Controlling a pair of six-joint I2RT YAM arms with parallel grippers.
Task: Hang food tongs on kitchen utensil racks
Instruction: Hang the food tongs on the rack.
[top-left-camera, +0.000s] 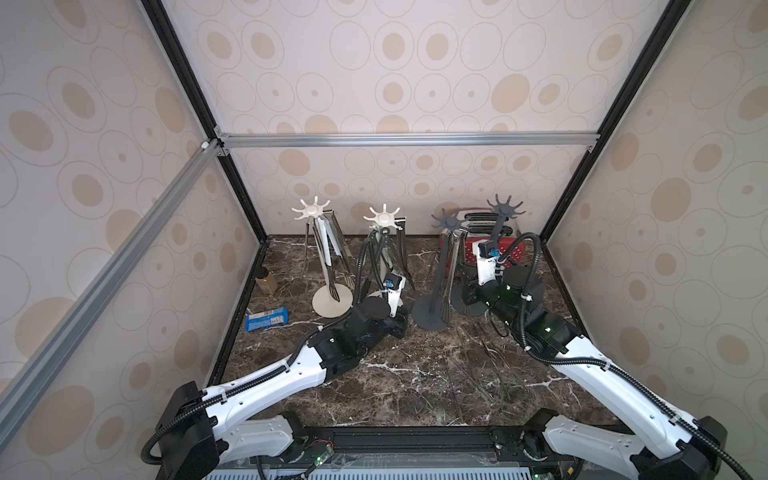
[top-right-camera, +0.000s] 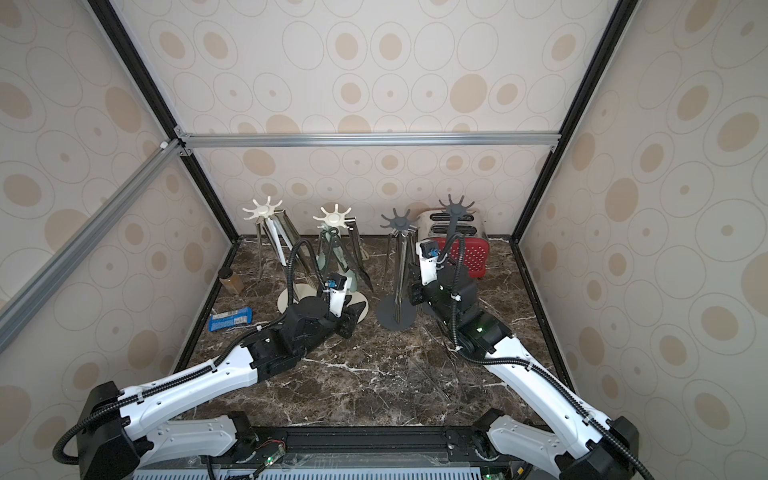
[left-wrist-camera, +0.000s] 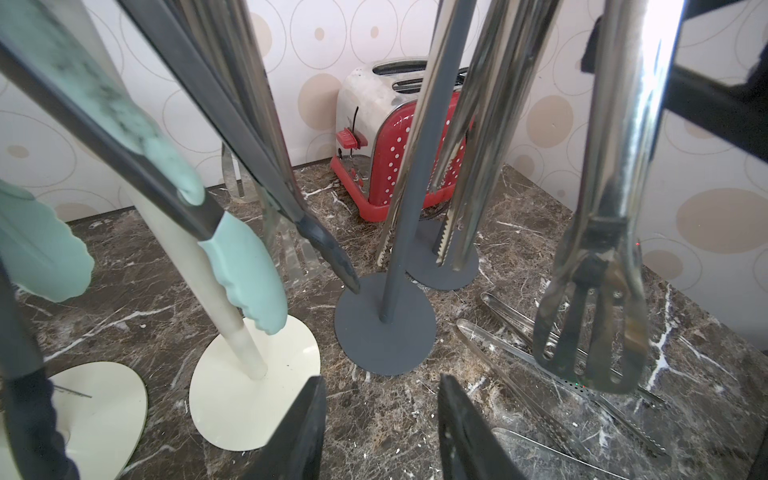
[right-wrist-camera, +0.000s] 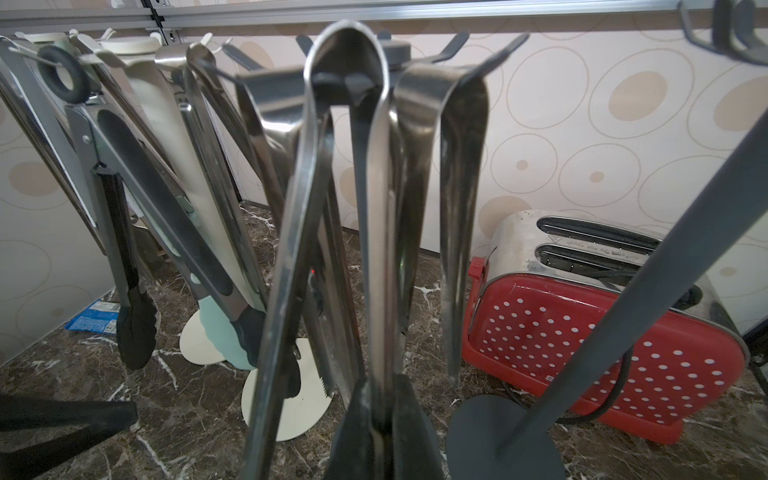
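Logged in both top views four kitchen utensil racks (top-left-camera: 310, 212) ranged along the back wall, food tongs (top-left-camera: 330, 249) hung from several; red toaster (top-left-camera: 517, 251) behind.
Found in the left wrist view the left gripper (left-wrist-camera: 382, 428) high over marble (left-wrist-camera: 166, 316), jaws apart and empty, loose tongs (left-wrist-camera: 569, 384) lying flat nearby.
Found in the right wrist view the right gripper (right-wrist-camera: 384, 440) clamped on one leg of steel tongs (right-wrist-camera: 376, 249), bend hooked over a dark grey rack (right-wrist-camera: 398, 50).

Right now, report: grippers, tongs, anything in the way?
Left gripper open, empty. Right gripper shut on steel tongs hooked on dark grey rack. Loose tongs on table.
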